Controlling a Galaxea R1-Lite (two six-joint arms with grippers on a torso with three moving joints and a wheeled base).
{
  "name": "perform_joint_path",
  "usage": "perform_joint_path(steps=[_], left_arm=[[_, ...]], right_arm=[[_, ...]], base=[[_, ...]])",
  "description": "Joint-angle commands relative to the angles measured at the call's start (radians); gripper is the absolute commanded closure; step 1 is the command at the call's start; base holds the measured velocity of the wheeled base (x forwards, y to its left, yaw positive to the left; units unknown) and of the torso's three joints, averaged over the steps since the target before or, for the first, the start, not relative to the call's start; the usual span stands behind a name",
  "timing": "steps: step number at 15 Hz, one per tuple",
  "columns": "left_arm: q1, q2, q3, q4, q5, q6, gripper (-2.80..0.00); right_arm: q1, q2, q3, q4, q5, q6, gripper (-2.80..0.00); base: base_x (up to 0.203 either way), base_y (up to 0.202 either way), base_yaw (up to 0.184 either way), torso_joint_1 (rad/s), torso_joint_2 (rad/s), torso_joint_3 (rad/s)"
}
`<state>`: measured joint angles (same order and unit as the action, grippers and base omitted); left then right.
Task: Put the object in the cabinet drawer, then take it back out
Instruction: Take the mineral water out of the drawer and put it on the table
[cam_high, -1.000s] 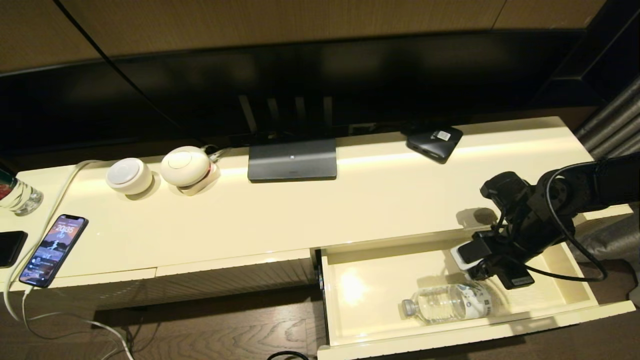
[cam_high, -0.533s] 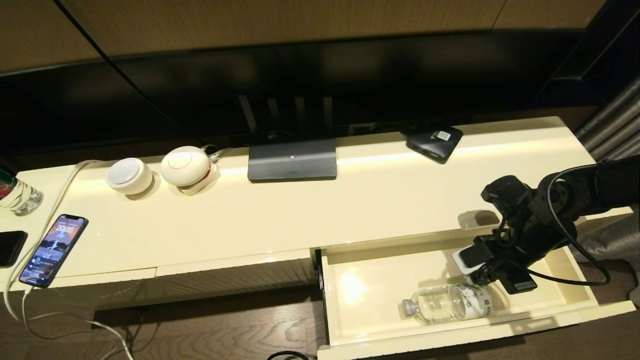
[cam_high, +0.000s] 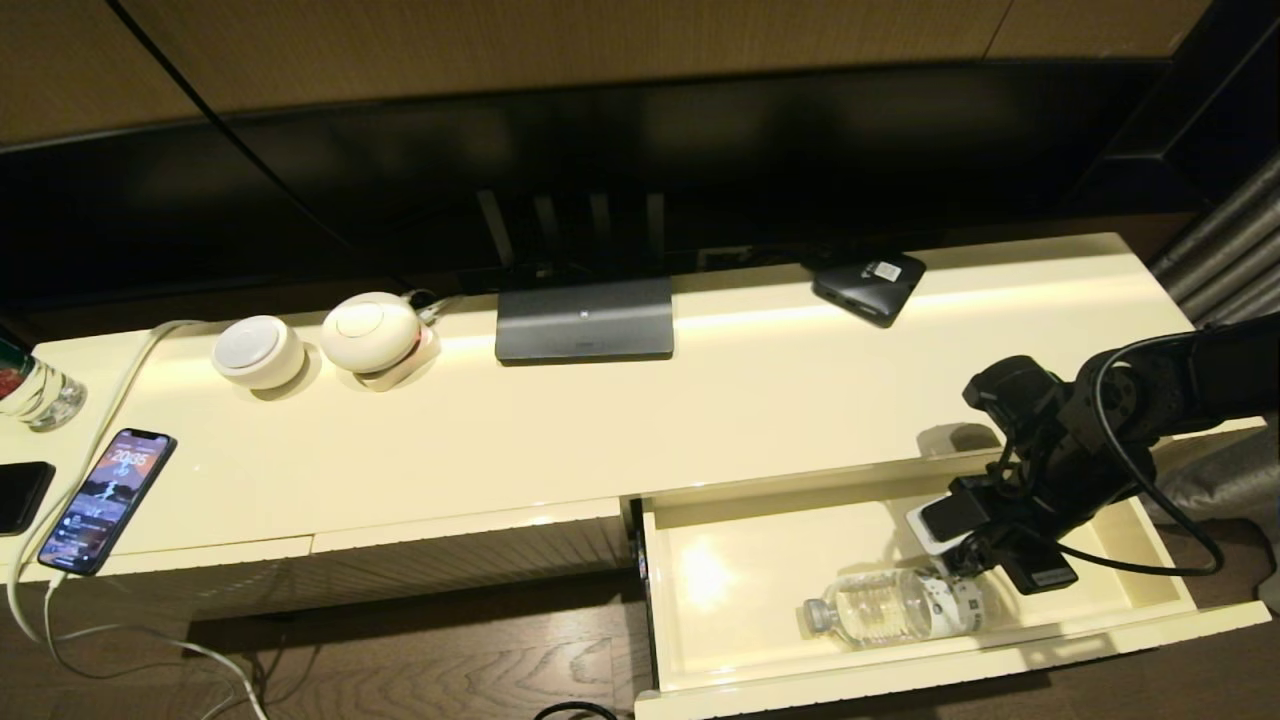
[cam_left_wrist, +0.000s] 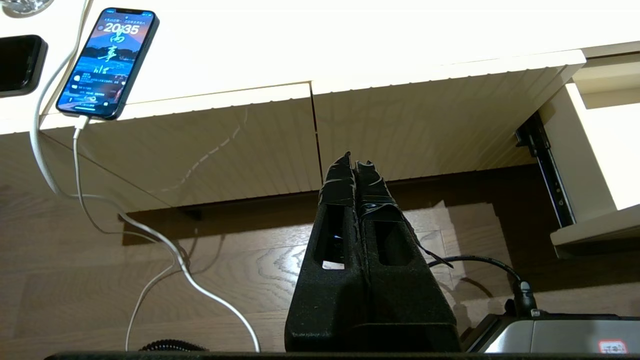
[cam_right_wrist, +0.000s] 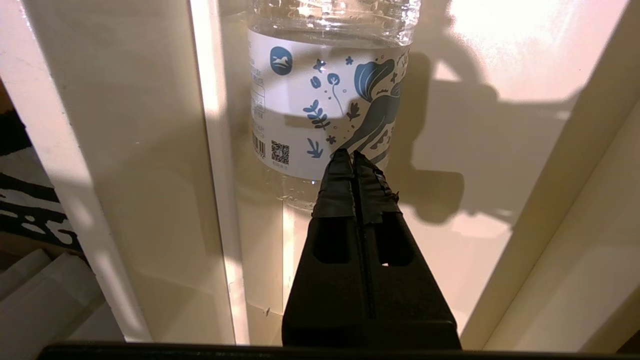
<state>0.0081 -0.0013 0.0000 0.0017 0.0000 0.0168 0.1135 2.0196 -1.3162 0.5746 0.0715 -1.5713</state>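
Note:
The clear water bottle (cam_high: 890, 605) lies on its side in the open cream cabinet drawer (cam_high: 930, 672), cap pointing left, close to the front wall. My right gripper (cam_high: 962, 572) hangs just above the bottle's labelled bottom end, shut and holding nothing. In the right wrist view its closed tips (cam_right_wrist: 354, 159) sit right over the white-and-blue label of the bottle (cam_right_wrist: 320, 110), with the drawer floor (cam_right_wrist: 480, 130) beside it. My left gripper (cam_left_wrist: 355, 162) is shut and empty, parked low in front of the closed ribbed panels, out of the head view.
On the cabinet top stand a charging phone (cam_high: 108, 498), two round white devices (cam_high: 258, 350), a grey router and a black box (cam_high: 868, 282). A red-labelled glass bottle (cam_high: 35, 390) stands far left. A white cable (cam_left_wrist: 150, 235) trails over the wooden floor.
My right gripper has shifted slightly right and down, closer to the bottle's bottom end. The bottle and drawer have not moved.

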Motion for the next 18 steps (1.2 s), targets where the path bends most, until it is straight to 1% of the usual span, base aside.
perform_joint_path(steps=[1,10,11,18], left_arm=[[0.000,0.001,0.003,0.000,0.000,0.000,0.00],[0.001,0.001,0.003,0.000,0.000,0.000,0.00],[0.000,0.001,0.003,0.000,0.000,0.000,0.00],[0.000,0.001,0.003,0.000,0.000,0.000,0.00]], right_arm=[[0.003,0.010,-0.008,-0.001,-0.001,-0.007,0.00],[0.002,-0.001,-0.015,0.004,-0.001,-0.006,0.00],[0.000,-0.001,-0.017,0.002,0.001,-0.006,-2.80],[0.000,0.002,-0.020,-0.002,-0.001,-0.007,-2.80]], base=[[0.000,0.000,0.000,0.000,0.00,0.000],[0.000,0.000,0.000,0.000,0.00,0.000],[0.000,0.000,0.000,0.000,0.00,0.000],[0.000,0.000,0.000,0.000,0.00,0.000]])
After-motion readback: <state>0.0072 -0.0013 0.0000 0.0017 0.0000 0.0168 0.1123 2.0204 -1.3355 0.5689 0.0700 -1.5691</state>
